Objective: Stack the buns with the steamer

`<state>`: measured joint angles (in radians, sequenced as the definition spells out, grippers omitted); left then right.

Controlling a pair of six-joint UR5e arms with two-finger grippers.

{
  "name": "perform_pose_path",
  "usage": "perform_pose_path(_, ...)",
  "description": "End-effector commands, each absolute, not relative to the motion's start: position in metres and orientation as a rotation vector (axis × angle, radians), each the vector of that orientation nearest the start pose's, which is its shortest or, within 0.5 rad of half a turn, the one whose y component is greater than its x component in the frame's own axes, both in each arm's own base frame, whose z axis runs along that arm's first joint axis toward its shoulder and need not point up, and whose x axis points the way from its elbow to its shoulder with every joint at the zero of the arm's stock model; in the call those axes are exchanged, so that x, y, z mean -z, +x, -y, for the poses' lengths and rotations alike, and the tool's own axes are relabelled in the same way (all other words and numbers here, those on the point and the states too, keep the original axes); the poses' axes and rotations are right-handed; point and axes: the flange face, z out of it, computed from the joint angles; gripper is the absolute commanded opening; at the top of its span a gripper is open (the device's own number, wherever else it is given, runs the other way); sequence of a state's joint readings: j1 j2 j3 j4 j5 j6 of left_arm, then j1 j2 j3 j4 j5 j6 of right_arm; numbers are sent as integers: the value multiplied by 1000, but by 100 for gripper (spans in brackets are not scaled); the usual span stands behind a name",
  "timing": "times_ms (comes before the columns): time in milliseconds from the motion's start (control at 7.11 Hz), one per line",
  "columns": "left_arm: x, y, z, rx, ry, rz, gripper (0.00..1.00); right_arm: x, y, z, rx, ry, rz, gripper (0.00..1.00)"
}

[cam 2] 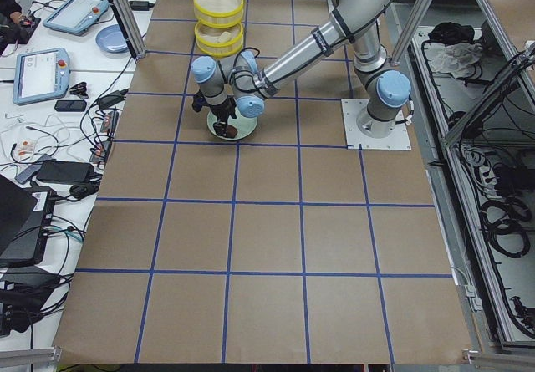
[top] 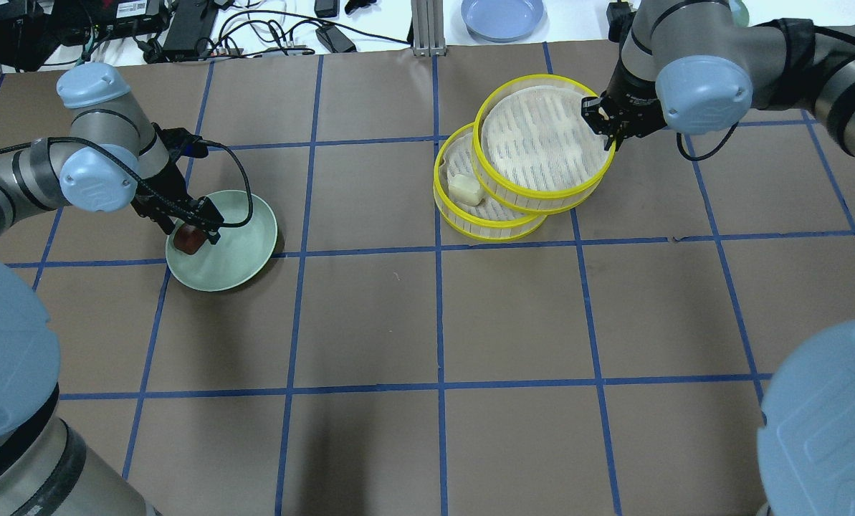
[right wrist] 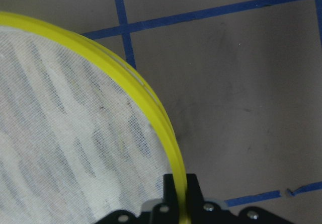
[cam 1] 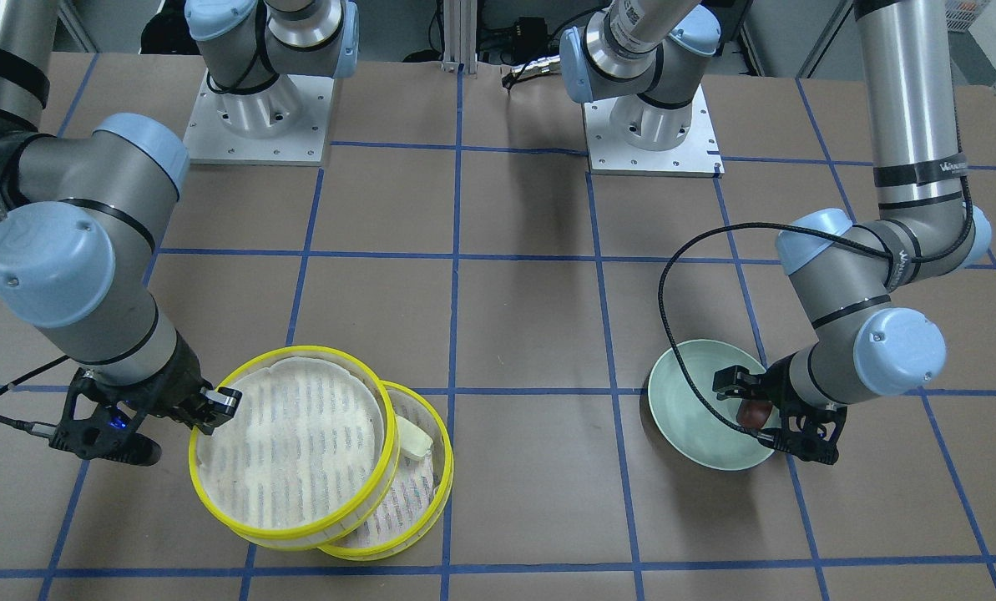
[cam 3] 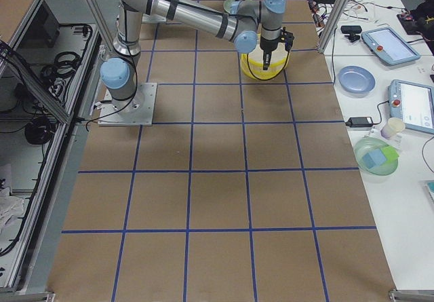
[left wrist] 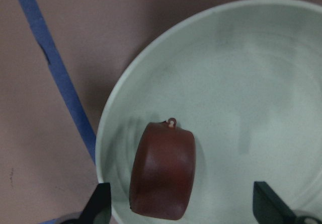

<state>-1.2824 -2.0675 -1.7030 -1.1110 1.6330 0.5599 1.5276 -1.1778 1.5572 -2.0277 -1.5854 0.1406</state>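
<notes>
So on the robot's left side of the table (top: 427, 322), the left gripper (top: 192, 233) is down inside the pale green plate (top: 241, 244). Its fingers are spread wide on either side of the dark reddish-brown bun (left wrist: 162, 171), not squeezing it. The bun lies in the plate close to the rim.

Over on the right, the right gripper (top: 603, 122) is pinched onto the yellow rim of the upper steamer tray (top: 535, 143). That tray overlaps the lower steamer tray (top: 484, 215), shifted off toward the far right. Can't tell if it's resting on it or lifted a bit. The cream-white bun (top: 465, 190) lies in the uncovered left part of the lower tray, right by the upper tray's edge.
</notes>
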Motion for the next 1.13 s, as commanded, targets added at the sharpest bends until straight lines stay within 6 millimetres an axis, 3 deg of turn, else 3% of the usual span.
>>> perform_pose_path(0,-187,47,611,-302,439,-3119,55,-314,156,634,168,352,-3118,0)
perform_pose_path(281,-191,47,607,-353,425,-3124,0,-310,161,634,159,364,-3117,0)
perform_pose_path(704,-211,42,604,-361,447,-3124,0,-296,162,636,117,379,-3124,0)
perform_pose_path(985,-240,26,598,-339,472,-3113,0,-295,162,636,107,408,-3120,0)
